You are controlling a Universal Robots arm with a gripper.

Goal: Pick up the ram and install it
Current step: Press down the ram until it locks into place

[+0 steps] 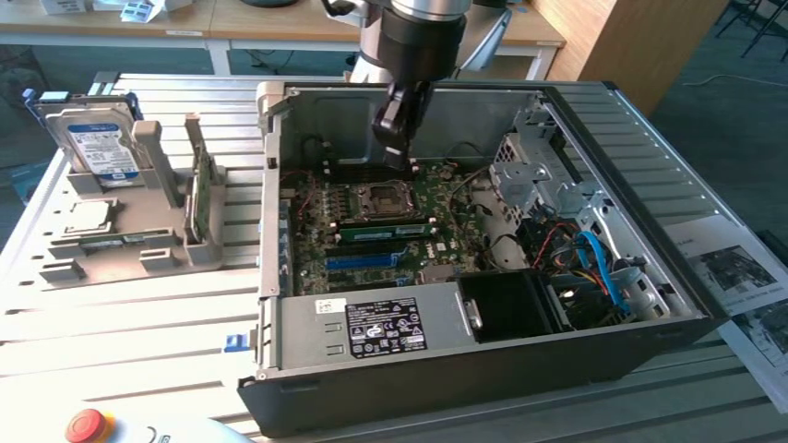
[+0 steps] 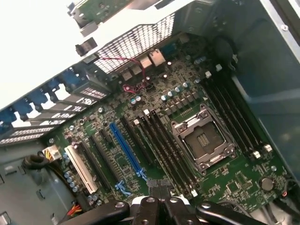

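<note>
A thin green ram stick [image 1: 195, 201] stands on edge in a grey holder [image 1: 124, 245] outside the case, at the exterior view's left. A second green stick [image 1: 388, 230] sits along the memory slots [image 2: 159, 140] of the motherboard [image 1: 369, 231], between the processor socket [image 2: 204, 140] and the blue slot strip [image 2: 125, 149]. My gripper [image 1: 394, 159] hangs over the back part of the motherboard, inside the open case. In the wrist view my gripper [image 2: 159, 190] is shut with nothing between its fingers, just above the end of the memory slots.
The open case's metal walls [image 1: 280, 120] surround the board. Drive cage and blue cables [image 1: 591, 258] fill the exterior view's right; the power supply [image 1: 382, 328] lies in front. The holder also carries a blue-labelled hard drive [image 1: 105, 148] and a processor chip [image 1: 89, 217]. A red button [image 1: 89, 425] sits at the table's near edge.
</note>
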